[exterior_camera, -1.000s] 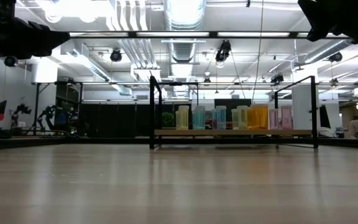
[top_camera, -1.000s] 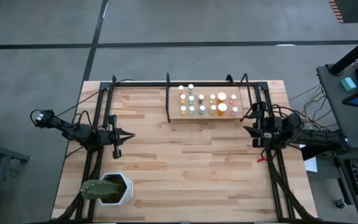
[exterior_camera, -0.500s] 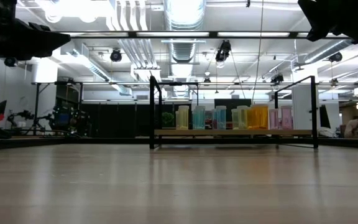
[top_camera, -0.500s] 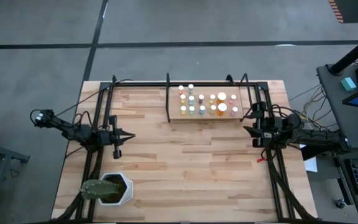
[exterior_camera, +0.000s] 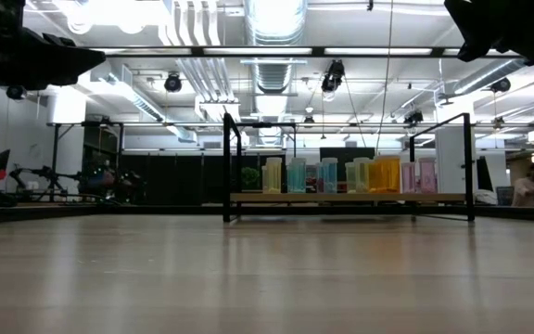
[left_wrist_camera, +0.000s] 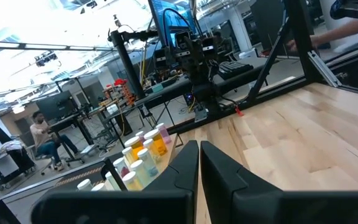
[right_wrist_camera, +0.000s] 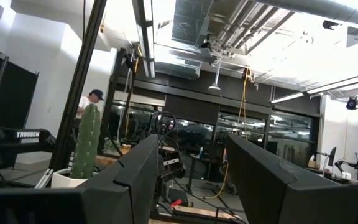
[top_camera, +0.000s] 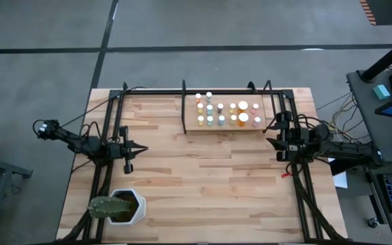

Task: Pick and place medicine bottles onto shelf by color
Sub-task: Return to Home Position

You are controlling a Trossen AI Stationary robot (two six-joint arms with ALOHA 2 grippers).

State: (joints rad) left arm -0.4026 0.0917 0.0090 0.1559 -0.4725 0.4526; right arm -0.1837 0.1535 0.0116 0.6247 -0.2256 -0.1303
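Observation:
Several small medicine bottles (top_camera: 226, 113) with pale caps stand upright on the shelf (top_camera: 190, 109), a light-wood board edged by black bars at the table's far middle. In the low view the bottles (exterior_camera: 341, 175) stand in a row: yellowish, teal, orange and pink. My left gripper (top_camera: 145, 147) is shut with nothing in it, hovering over the table's left side and pointing right; its own view shows the fingers closed (left_wrist_camera: 199, 157) and the bottles (left_wrist_camera: 138, 158) beyond. My right gripper (top_camera: 271, 133) hovers at the right, just off the shelf's right end, open and empty (right_wrist_camera: 188, 168).
A white hexagonal pot with a cactus (top_camera: 118, 207) stands at the table's near left corner. Black frame rails (top_camera: 104, 136) run along both side edges. Between the arms lies bare tabletop (top_camera: 203, 170). People sit and stand in the room beyond (left_wrist_camera: 42, 134).

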